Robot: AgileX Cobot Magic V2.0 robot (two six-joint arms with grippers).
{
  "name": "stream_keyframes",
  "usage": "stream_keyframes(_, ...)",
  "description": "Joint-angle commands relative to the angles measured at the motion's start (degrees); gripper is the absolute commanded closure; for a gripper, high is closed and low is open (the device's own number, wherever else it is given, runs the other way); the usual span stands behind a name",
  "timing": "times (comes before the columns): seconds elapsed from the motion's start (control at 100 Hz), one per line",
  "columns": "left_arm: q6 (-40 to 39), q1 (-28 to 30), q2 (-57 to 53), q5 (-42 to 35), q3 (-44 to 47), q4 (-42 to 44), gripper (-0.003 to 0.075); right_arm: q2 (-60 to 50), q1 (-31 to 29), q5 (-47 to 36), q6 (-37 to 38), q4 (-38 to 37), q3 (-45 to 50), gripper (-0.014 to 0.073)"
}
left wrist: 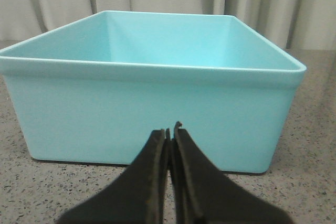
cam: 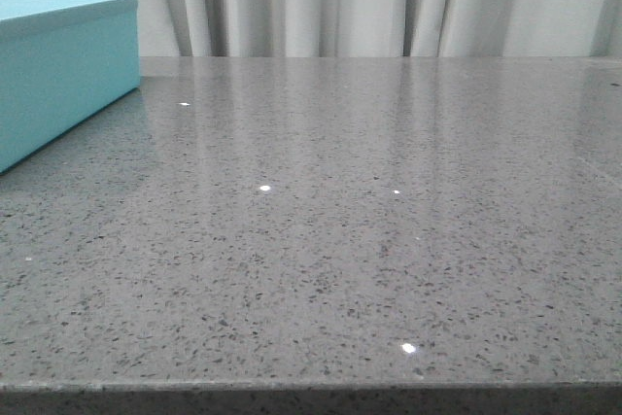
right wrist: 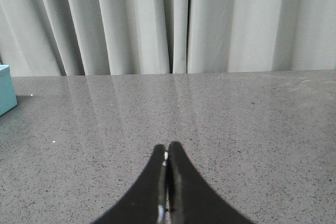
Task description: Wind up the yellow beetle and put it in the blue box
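Left pincer point(left wrist: 170, 132) pressed together, empty, facing blue box point(left wrist: 152, 114); right pincer point(right wrist: 167, 150) likewise over bare grey surface point(cam: 340, 240). Yellow beetle not in any view. Risk: w/o locating the toy, arms could search blind & bump box

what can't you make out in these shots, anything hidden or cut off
- Yellow beetle: in no view.
- Blue box floor: front view shows only its outer walls, cut by the left edge; in the left wrist view its near wall hides the bottom.
- Left gripper and right gripper: jaws closed; arms out of frame.
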Motion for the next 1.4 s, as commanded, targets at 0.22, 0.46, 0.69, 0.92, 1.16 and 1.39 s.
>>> stream_keyframes(0.22, -0.8, -0.5, -1.8, -4.2, 2.4, -0.6, 0.0741, 0.8, -0.1, -5.5, -0.5, -2.0, -0.1, 0.0659)
stream_keyframes(0.46, -0.8, -0.5, -1.8, -4.2, 2.4, -0.6, 0.0741, 0.8, -2.1, -10.7, -1.4, -0.3, 4.0, 0.0659)
stream_keyframes(0.69, -0.8, -0.5, -1.8, -4.2, 2.4, -0.6, 0.0741, 0.8, -10.8, -29.9, -20.6, 19.6, 12.2, 0.0659)
stream_keyframes(0.92, -0.8, -0.5, -1.8, -4.2, 2.4, -0.6, 0.0741, 0.8, -17.3, -30.8, -20.9, 20.0, 19.4, 0.0659)
stream_keyframes(1.16, -0.8, -0.5, -1.8, -4.2, 2.4, -0.6, 0.0741, -3.1, -18.3, -32.4, -20.6, 20.0, 26.4, 0.0659)
stream_keyframes(1.39, -0.8, -0.5, -1.8, -4.2, 2.4, -0.6, 0.0741, -2.9, -18.3, -30.8, -20.6, 19.3, 26.2, 0.0659)
